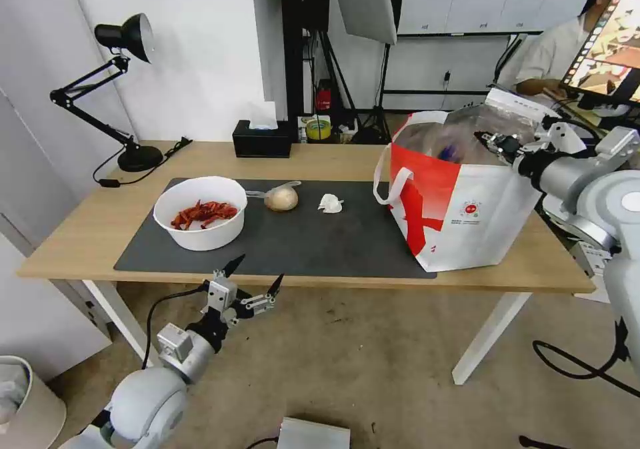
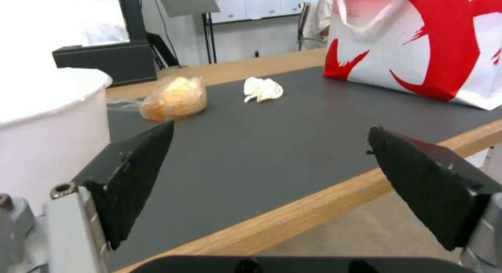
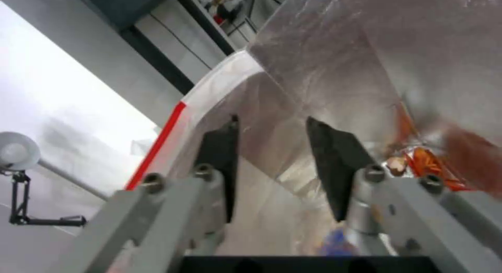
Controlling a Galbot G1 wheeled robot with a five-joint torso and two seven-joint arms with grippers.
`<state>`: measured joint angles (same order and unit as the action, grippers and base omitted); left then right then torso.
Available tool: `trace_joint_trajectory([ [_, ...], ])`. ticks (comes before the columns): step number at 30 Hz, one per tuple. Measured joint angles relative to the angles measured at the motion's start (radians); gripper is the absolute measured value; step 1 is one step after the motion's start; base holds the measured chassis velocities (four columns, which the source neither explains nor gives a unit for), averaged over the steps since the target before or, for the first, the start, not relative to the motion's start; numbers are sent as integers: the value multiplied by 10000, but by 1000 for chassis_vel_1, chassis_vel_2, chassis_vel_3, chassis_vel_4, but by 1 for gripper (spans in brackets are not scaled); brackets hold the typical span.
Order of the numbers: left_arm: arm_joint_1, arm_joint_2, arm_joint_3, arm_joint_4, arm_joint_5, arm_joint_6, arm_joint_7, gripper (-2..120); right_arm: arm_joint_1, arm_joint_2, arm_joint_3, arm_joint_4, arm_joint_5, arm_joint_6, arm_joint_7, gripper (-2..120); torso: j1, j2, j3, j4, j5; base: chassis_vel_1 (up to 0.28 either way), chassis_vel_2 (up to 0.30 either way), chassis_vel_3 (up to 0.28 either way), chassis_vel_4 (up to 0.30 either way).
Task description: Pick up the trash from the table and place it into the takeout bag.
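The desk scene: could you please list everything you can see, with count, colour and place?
bowl: one, white, red scraps inside, left on the mat
clear bag: one, pale lump inside, right of the bowl
tissue: one, white, crumpled, mid-mat
takeout bag: one, white and red, right end of the table
mat: one, dark grey, on the table
table: one, light wood
tissue box: one, black, back edge
lamp: one, black, back left
left gripper: fingers open, before the table's front edge
right gripper: fingers open, at the takeout bag's mouth
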<state>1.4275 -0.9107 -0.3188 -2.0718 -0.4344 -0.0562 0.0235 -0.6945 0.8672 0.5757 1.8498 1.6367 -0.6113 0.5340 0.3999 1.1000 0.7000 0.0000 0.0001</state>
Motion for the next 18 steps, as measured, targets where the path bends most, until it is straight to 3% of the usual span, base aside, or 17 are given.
trace_joint_trajectory([
  [6, 47, 9, -81, -125, -4, 21, -15, 100, -177, -186, 139, 202, -53, 158, -488, 56, 1, 0, 0, 0, 0, 0, 0, 0, 0],
  [8, 73, 80, -204, -180, -71, 29, -20, 100, -251, -371, 190, 409, -283, 608, -1263, 68, 0, 0, 0, 0, 1, 0, 0, 0, 0],
  [10, 74, 116, -259, -185, -114, 29, -21, 100, -269, -503, 190, 520, -469, 861, -1730, 71, 0, 0, 0, 0, 0, 0, 0, 0, 0],
  [13, 72, 216, -445, -182, -252, 30, -28, 100, -400, -959, 124, 1019, -1071, 1631, -3164, 86, 1, 0, 0, 0, -2, 0, 0, 0, 0],
  [14, 72, 216, -445, -182, -252, 30, -28, 100, -400, -959, 124, 1019, -1071, 1631, -3164, 86, 1, 0, 0, 0, -2, 0, 0, 0, 0],
  [17, 56, 273, -550, -113, -307, 28, -38, 100, -1034, -1444, 26, 1838, -2528, 2159, -4795, 98, 0, 0, 0, -1, -3, 0, 0, 0, 0],
  [18, 56, 273, -550, -113, -307, 28, -38, 100, -1034, -1444, 26, 1838, -2528, 2159, -4795, 98, 0, 0, 0, -1, -3, 0, 0, 0, 0],
])
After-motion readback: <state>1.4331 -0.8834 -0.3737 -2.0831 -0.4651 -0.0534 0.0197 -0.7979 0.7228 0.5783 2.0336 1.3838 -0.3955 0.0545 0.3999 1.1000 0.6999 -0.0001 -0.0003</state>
